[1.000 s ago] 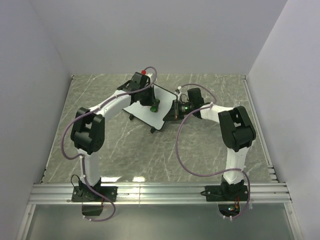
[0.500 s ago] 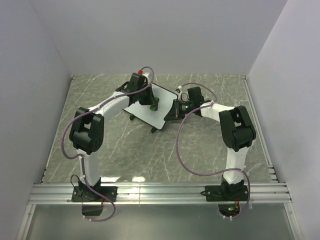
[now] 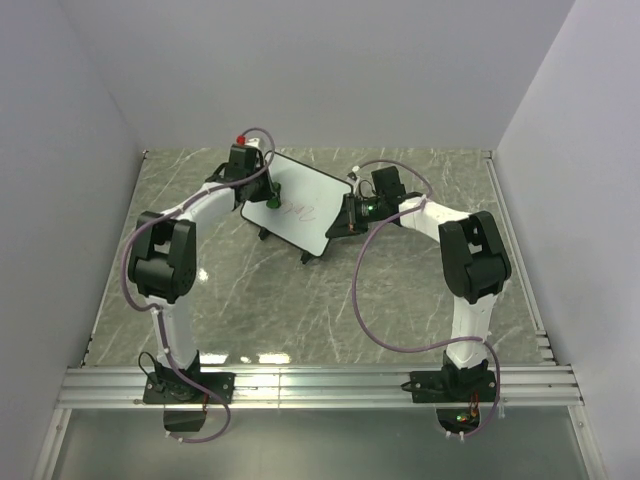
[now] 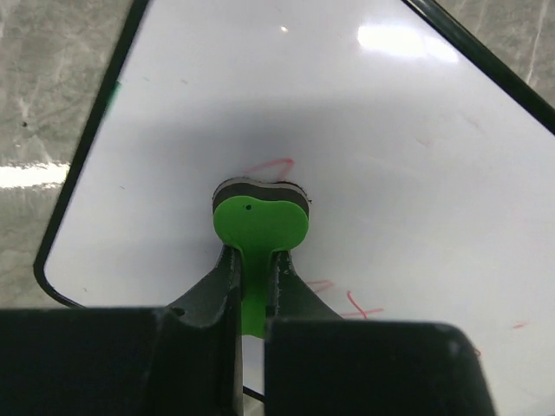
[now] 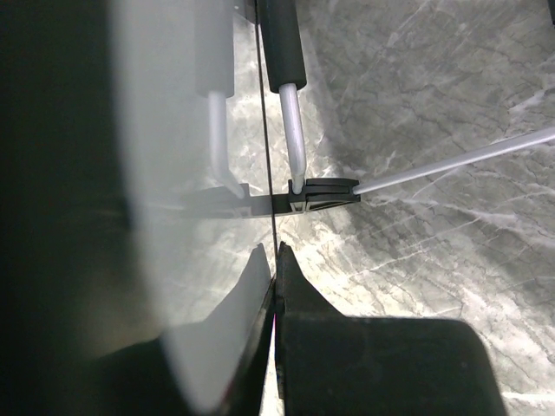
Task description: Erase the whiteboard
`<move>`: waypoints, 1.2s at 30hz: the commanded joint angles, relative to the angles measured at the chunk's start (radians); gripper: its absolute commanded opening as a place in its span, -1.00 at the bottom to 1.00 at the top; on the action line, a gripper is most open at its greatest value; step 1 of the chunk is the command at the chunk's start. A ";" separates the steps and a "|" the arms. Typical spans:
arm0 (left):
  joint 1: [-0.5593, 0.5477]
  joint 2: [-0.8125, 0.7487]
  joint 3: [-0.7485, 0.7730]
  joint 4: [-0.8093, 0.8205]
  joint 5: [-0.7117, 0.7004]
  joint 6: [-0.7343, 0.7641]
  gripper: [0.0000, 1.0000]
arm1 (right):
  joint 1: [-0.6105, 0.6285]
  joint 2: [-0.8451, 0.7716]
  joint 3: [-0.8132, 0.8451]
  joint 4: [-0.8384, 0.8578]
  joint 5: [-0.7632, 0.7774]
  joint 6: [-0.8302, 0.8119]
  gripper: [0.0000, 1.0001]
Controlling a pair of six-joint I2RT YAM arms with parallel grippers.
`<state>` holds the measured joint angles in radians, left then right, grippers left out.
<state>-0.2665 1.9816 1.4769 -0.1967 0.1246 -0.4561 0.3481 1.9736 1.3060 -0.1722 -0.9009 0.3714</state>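
Left wrist only: eraser [image 4: 260,221] touching whiteboard [image 4: 364,121]

We find the small black-framed rectangular whiteboard [image 3: 303,222] standing on the grey marbled stone bench [image 3: 250,300], far middle. Our left gripper [image 4: 252,264] sets the small green plastic eraser block [image 4: 260,222] on the board's far-left part; our right gripper [image 5: 276,270] clamps its right edge.

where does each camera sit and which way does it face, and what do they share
Top external: above and behind the bases, looking down and forward at the table; both arms show whole.
Left wrist: on the left arm, looking down along the left gripper, shut on the green eraser, at the whiteboard.
Right wrist: on the right arm, looking along the right gripper, which pinches the whiteboard's edge, table beyond.
Shared: all three show the whiteboard; top external and left wrist both show the green eraser.
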 commanded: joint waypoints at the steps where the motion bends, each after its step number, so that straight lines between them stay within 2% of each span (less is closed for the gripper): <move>1: -0.137 0.001 -0.070 -0.027 0.062 0.014 -0.99 | 0.038 0.027 0.010 -0.179 -0.052 -0.002 -1.00; 6: -0.250 -0.062 -0.101 -0.026 0.136 0.034 -0.99 | 0.042 0.056 0.042 -0.156 -0.038 0.032 -1.00; 13: -0.266 -0.064 -0.139 -0.004 0.118 0.031 -0.99 | 0.048 0.087 0.084 -0.144 -0.044 0.067 -1.00; 20: -0.229 -0.004 0.012 -0.107 0.086 0.037 -0.99 | 0.051 0.087 0.105 -0.187 -0.046 0.037 -1.00; 24: -0.200 0.051 0.112 -0.191 -0.063 0.024 -0.99 | 0.052 0.077 0.096 -0.193 -0.046 0.031 -1.00; 32: -0.152 0.157 0.272 -0.245 -0.121 -0.016 -0.99 | 0.054 0.079 0.072 -0.178 -0.099 0.020 -1.00; 36: -0.134 0.178 0.307 -0.287 -0.161 -0.041 -1.00 | 0.068 0.083 0.065 -0.099 -0.127 0.118 -1.00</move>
<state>-0.4168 2.0739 1.7840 -0.4484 0.0875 -0.4759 0.3508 2.0354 1.3869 -0.1905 -0.9184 0.4114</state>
